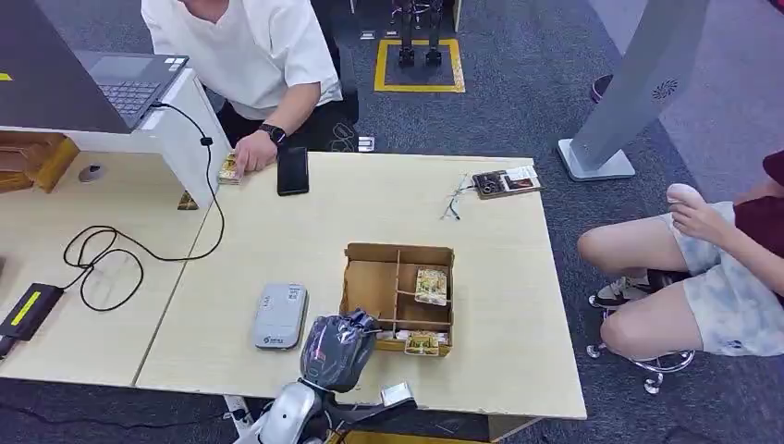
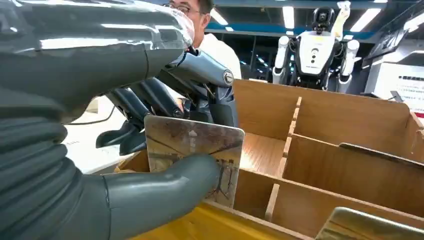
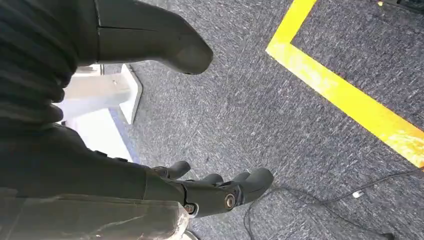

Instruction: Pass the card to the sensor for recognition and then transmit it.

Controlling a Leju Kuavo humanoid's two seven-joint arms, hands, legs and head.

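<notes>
One card [image 2: 192,150] is pinched by the left hand [image 2: 150,125] over the box [image 2: 350,165]; lift straight, then carry flat to the sensor [image 1: 280,316]. Right hand [image 3: 200,192] hangs spread.

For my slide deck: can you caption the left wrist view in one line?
The robot's left hand pinches a card at the near edge of a partitioned cardboard box.

You had the card [image 2: 192,150] (a printed picture on its face) standing upright at the near edge of the divided cardboard box [image 1: 399,298]; the grey sensor [image 1: 280,316] lay flat just beside the box.
</notes>
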